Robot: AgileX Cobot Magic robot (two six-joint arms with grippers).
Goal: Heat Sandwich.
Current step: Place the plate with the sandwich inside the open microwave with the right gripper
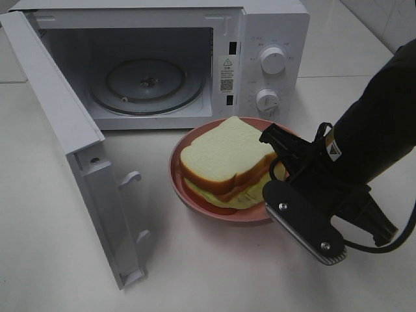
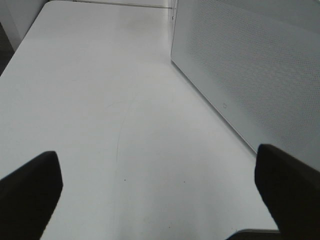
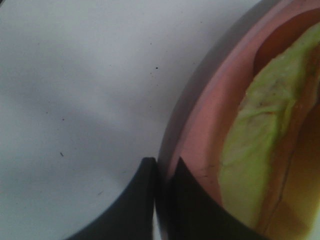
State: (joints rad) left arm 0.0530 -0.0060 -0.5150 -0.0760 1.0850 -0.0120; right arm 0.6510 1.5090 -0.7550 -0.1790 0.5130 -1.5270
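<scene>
Microwave (image 1: 273, 32) sat at the upper middle of the high view, on the white counter (image 1: 52, 260). Its door (image 1: 62, 130) was swung fully open toward the lower left. Inside, the glass turntable (image 1: 146, 84) was bare, and two knobs (image 1: 273, 60) sat on the panel at right. The open door's edge stood just left of the plate (image 1: 195, 201), apart from it.

The sandwich (image 1: 224, 153) lay on the pink plate at frame centre, right in front of the microwave opening and outside the oven. Pale green filling showed at its lower edge.

The right arm came in from the right edge, angled down and left, with a cable looping under it. The right pincer (image 1: 281, 162) was at the plate's right rim. In the right wrist view its fingers (image 3: 145, 200) were pinched narrow on the plate's rim (image 3: 200, 125), with the sandwich filling (image 3: 255, 150) just beside them.

The left pincer (image 2: 160, 195) appeared only in its own wrist view. Its jaws stood wide and held nothing, over bare counter (image 2: 100, 100), with a dotted white microwave panel (image 2: 250, 65) close by.
</scene>
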